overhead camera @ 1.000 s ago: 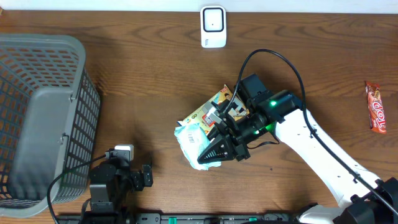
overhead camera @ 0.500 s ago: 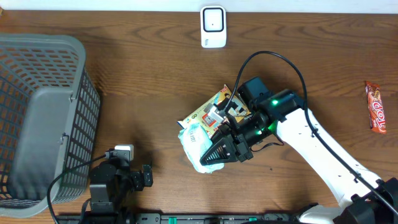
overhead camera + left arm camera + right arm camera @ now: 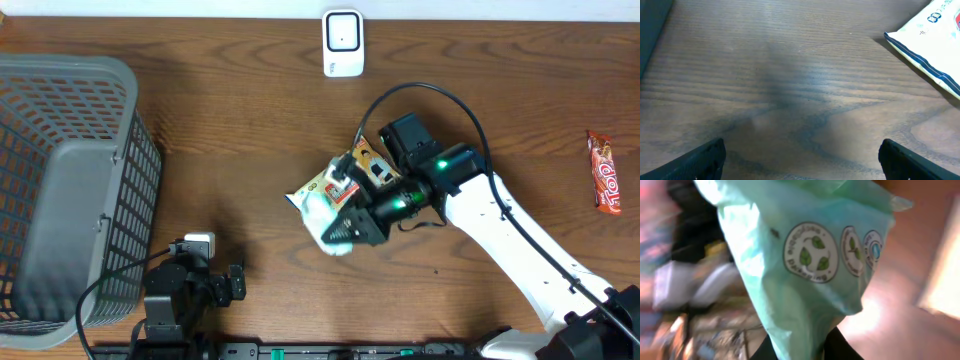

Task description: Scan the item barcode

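Lowered and twisted since a second ago, the pale green packet point(image 3: 318, 207) hangs pinched in the nearly closed right gripper point(image 3: 342, 230) below the white scanner point(image 3: 343, 43), while the left gripper point(image 3: 805, 159), spread wide and empty, rests farther below-left of it.

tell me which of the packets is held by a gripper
The pale green packet, pinched in the right gripper; the red Top bar lies alone at far right.
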